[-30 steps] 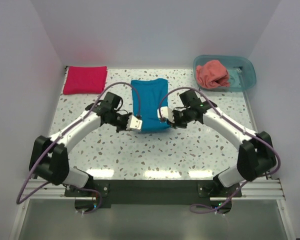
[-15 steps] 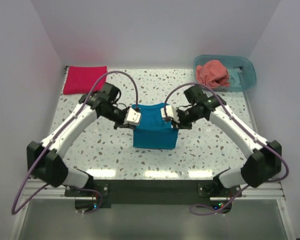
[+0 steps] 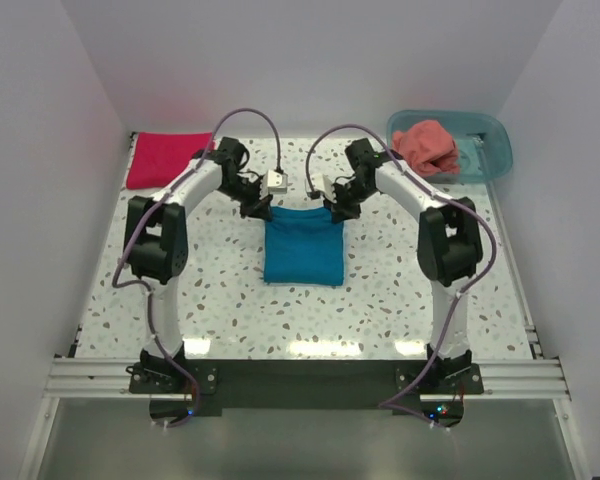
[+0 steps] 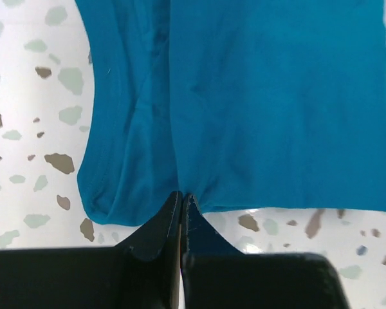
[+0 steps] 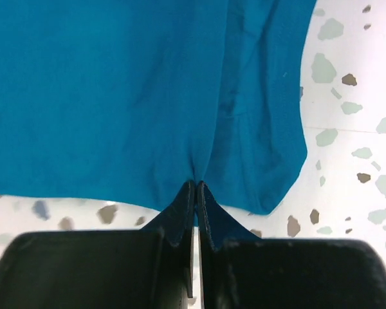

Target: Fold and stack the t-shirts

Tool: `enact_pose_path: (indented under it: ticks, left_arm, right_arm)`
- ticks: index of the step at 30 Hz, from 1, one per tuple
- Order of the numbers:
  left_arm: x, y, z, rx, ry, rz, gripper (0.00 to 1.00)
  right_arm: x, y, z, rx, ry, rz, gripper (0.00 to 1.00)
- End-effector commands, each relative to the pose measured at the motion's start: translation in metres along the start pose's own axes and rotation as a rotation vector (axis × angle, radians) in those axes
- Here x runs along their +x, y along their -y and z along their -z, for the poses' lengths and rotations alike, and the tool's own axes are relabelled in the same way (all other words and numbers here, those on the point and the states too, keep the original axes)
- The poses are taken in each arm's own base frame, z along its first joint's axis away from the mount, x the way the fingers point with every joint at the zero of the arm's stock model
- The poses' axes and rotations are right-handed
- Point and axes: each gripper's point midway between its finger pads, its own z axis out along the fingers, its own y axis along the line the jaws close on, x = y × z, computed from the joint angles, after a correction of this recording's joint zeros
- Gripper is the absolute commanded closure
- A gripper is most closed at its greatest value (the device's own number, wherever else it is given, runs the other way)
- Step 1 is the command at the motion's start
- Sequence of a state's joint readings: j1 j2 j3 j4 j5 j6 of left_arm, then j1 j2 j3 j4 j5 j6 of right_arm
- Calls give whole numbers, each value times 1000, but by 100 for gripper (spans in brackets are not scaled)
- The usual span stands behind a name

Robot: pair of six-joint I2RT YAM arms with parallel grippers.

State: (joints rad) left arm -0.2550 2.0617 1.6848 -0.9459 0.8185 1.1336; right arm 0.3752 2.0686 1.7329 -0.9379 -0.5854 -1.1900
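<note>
Two black two-finger grippers are clamped on the far edge of one teal-blue cloth t-shirt (image 3: 302, 248), which lies folded into a neat, nearly square block in the middle of the white speckled table (image 3: 400, 290). The left gripper (image 4: 181, 196) has its fingertips pressed tight together with no gap showing. The cloth puckers where they bite, close to the block's far left corner. The right gripper (image 5: 196, 187) is pinched just as tightly near the far right corner, with a small gather of fabric at its tips. Whether each pinch takes every layer or only the upper ones is hard to judge from these views.

Both arms reach well forward over the table, their wrists bent back so that the fingers point toward the near edge. In the far left corner of the table lies a crimson-magenta cloth t-shirt (image 3: 169, 160), folded flat into a rectangle and well apart from the teal-blue one. At the far right corner stands a translucent teal plastic tub (image 3: 488, 158), and a salmon-coral cloth t-shirt (image 3: 426, 147) sits crumpled in its left part.
</note>
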Motion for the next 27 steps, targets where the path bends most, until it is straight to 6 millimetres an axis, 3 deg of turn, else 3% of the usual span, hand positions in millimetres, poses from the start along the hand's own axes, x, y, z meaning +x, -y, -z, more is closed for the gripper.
enact_pose_path:
  ticks: [1, 4, 7, 9, 11, 12, 15, 21, 22, 23, 24, 27]
  left_arm:
    - [13, -46, -11, -108, -4, 39, 100]
    - [37, -55, -24, -117, -54, 87, 100]
    - [48, -44, -29, -94, -73, 105, 100]
    - [53, -25, -33, -58, -76, 124, 100]
    - [44, -11, -27, -48, -59, 109, 100]
    - [44, 2, -24, -39, -56, 112, 100]
    - [46, 29, -21, -2, -42, 130, 100]
    - [28, 72, -4, 53, 8, 68, 99]
    - [28, 78, -3, 72, 6, 67, 92]
    - [25, 81, -2, 79, 15, 62, 72]
    - [18, 77, 3, 59, 28, 40, 66]
    - [-9, 66, 14, -14, 98, -9, 53]
  right_arm:
    - [4, 38, -15, 77, -3, 18, 100]
    - [20, 49, -33, 100, -38, -9, 100]
    - [26, 43, -39, 89, -58, -14, 100]
    - [27, 26, -40, 60, -64, -13, 100]
    - [28, 1, -46, 8, -60, -20, 100]
    - [18, -6, -37, 11, -46, -7, 100]
    - [12, -41, -36, -47, -29, -31, 100]
    - [-5, -103, -14, -159, 3, -103, 100]
    - [-8, -109, -10, -164, 10, -114, 90]
    - [-11, -112, -7, -171, 20, -158, 65]
    - [-16, -112, -4, -172, 39, -189, 60]
    - [-32, -88, 11, -109, 138, -378, 56]
